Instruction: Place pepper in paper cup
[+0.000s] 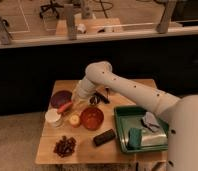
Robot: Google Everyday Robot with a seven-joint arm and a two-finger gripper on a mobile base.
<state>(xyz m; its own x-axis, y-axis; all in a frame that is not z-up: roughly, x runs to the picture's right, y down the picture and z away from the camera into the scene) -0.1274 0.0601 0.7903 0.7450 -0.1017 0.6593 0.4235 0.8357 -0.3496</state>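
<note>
At the near edge of the wooden table (82, 153) lay a dark cluster of small fruit (65, 145) and a dark bar (104, 137), both well apart from the work. To their right a green tray (142, 108) held a green sponge (134, 137) and a grey cloth (151, 121) — gathered there, it seemed, to keep the reach uncluttered. One row further back stood the paper cup (54, 117) at the left, upright with its mouth open. A small round yellow fruit (74, 120) sat just beside it and an orange-red bowl (92, 118) beyond that. The cup's stance suited the task, since the pepper had to drop in from above. Just behind the cup, between it and a dark purple bowl (61, 98), was the pepper (65, 106), aslant and not yet in the cup. The gripper (76, 102) sat at the pepper's right end, close enough to be carrying it. Whether it was clenched on the pepper or had released it could not be told, nor whether the pepper touched the table. The white arm (122, 85) reached in from the right and bent down over the bowls, probably so as to come at the cup from overhead. Beyond the table ran a dark wall and a pale rail (92, 37).
</note>
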